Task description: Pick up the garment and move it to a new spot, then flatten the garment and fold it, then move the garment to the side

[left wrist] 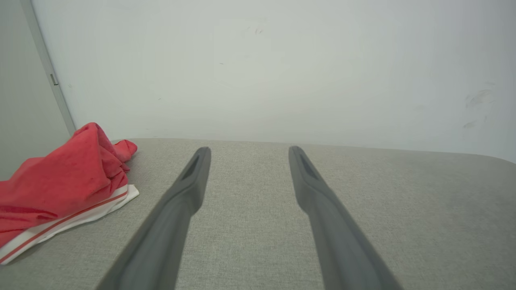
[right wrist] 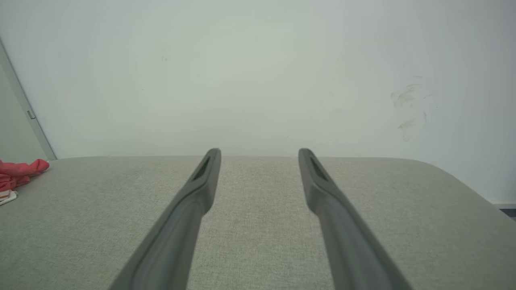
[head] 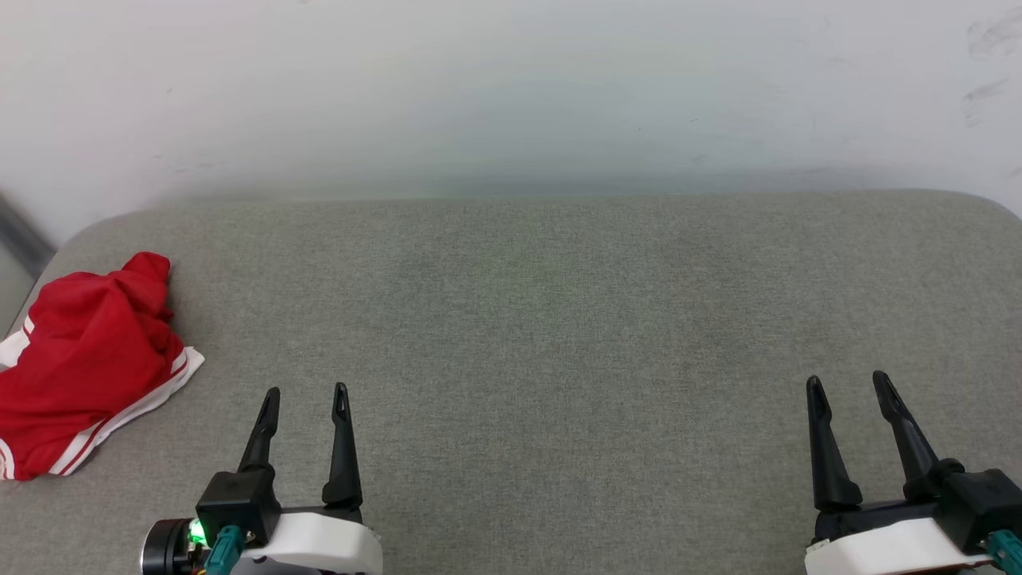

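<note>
Grey padded surface (head: 559, 319): work area.
Garment (head: 88, 359): crumpled heap at surface's left edge. Judged light, soft, limp. Pinch raised top fold or striped hem.
Left gripper (head: 306, 391), right gripper (head: 846, 379): over surface's near edge, fingers spread, nothing held.

**Grey fabric worktop against a pale, scuffed wall**

The worktop (head: 559, 335) is covered in grey woven cloth with a faint green cast, and its far corners are rounded. It stands close against a plain off-white wall (head: 511, 88) that runs across the whole back. Dark scuff marks (head: 986, 48) smudge the wall toward the right. At the left a narrow grey upright strip (left wrist: 46, 72) carries a small metal fitting (left wrist: 53, 79), with a duller grey panel (left wrist: 20, 100) beyond it. Low past the right corner, a dark skirting (right wrist: 506, 208) shows at the wall's foot. The light is soft and even, leaving a faint shadow along the worktop's back edge.
</note>
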You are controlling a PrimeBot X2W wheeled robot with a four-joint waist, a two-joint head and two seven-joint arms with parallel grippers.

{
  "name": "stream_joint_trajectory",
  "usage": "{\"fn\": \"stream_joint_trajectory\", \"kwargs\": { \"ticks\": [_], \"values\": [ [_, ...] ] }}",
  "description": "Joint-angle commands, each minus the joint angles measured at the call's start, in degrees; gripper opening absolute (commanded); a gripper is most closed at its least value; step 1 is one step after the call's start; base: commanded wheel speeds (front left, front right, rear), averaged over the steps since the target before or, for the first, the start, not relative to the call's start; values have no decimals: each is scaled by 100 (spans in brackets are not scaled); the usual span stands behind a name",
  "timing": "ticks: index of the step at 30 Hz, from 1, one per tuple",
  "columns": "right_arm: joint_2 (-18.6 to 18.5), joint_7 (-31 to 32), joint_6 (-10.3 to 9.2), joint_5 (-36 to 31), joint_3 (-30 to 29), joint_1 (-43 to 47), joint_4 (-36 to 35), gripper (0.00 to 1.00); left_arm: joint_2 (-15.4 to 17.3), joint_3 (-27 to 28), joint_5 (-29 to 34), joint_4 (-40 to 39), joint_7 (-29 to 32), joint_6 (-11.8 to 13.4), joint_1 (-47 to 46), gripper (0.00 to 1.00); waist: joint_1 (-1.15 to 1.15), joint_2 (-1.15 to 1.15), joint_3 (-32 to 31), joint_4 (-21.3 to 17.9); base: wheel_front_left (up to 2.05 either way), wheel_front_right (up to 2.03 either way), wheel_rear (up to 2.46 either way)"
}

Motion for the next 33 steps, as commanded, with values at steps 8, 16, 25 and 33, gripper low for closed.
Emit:
{"fn": "stream_joint_trajectory", "kwargs": {
  "ticks": [8,16,25,33],
  "values": [
    [7,-22,-2,129,18,79,45,100,9,3,-68,69,-31,-34,27,100,0,0,-2,7,0,0,0],
    [7,-22,-2,247,19,72,96,100,8,29,-130,110,-31,-46,14,100,0,0,0,7,0,0,0],
    [7,-22,-2,265,13,90,101,100,9,19,-125,129,-31,-30,-8,100,0,0,17,40,0,0,0],
    [8,-21,-2,117,13,102,33,100,9,50,-220,152,-31,22,-110,100,0,0,62,442,0,0,0]
  ]
}}
